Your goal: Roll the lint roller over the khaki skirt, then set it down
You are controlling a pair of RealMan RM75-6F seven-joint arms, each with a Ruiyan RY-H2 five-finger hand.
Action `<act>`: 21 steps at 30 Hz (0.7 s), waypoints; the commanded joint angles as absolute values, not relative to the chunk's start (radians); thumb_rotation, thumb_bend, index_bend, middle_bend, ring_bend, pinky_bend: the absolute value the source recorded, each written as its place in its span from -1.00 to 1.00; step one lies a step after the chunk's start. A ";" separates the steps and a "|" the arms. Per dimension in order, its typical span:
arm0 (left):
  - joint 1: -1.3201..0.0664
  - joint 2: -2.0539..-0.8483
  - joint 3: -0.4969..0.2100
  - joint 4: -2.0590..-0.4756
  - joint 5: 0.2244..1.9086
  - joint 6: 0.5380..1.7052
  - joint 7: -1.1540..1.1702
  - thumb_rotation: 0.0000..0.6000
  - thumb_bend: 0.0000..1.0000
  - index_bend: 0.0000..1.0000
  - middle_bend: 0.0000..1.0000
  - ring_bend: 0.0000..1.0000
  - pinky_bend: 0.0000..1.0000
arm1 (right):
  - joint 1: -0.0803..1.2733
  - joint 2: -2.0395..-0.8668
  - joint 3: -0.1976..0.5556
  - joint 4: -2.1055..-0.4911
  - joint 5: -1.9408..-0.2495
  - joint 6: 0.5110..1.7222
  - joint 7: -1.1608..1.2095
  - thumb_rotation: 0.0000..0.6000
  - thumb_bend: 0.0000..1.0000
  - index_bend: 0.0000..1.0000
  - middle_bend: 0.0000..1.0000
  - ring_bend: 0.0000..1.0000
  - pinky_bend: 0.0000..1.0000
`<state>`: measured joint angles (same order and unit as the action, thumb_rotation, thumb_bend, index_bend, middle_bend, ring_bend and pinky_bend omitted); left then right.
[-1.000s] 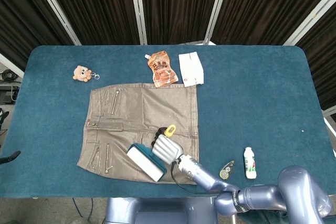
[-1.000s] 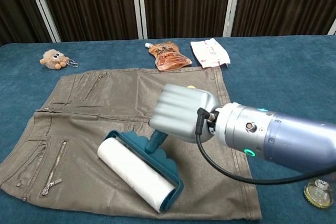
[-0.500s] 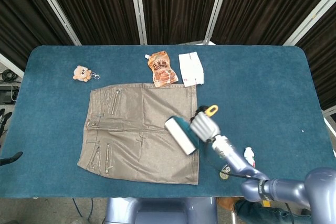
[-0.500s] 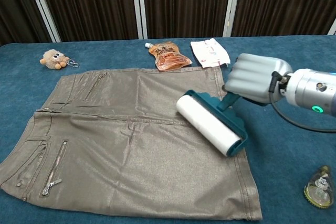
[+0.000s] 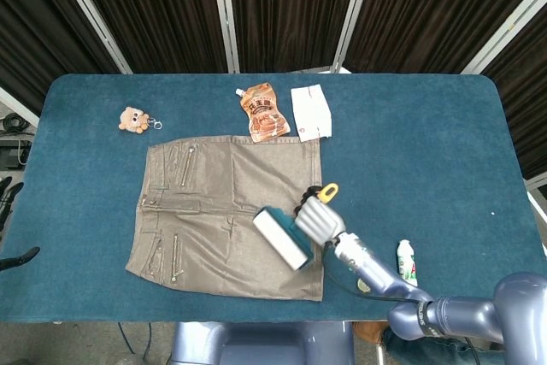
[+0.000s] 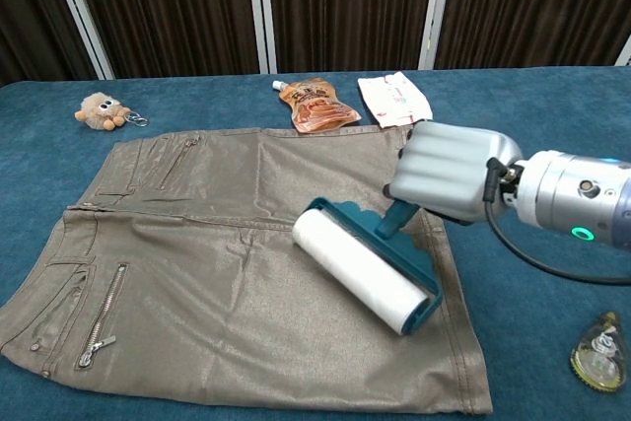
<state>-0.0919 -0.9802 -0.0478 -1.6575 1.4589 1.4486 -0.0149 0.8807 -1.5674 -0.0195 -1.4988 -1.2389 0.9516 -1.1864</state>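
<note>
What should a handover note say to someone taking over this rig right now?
Right hand grips the lint roller by its handle; roller lies across the right half of the khaki skirt.
Left hand: open and empty, fingertips in view at the left edge.
Skirt lies flat on the table.
Done: roller picked up and on the skirt, rolling under way.
Left: finish the passes, then set the roller down on the table.

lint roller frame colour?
Teal frame around a white roll on the lint roller; clearest in the chest view.
</note>
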 commanded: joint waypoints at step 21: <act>-0.083 -0.980 -0.044 -1.647 1.461 1.458 -0.022 1.00 -0.92 -1.00 -1.00 -1.00 -1.00 | 0.935 -1.674 -0.012 -1.551 -1.142 0.974 -1.413 1.00 0.83 0.01 0.01 -0.20 -0.20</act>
<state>-0.0832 -0.9796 -0.0439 -1.6471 1.4604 1.4586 -0.0222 0.9405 -1.6856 -0.0109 -1.5629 -1.1511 0.9656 -1.4194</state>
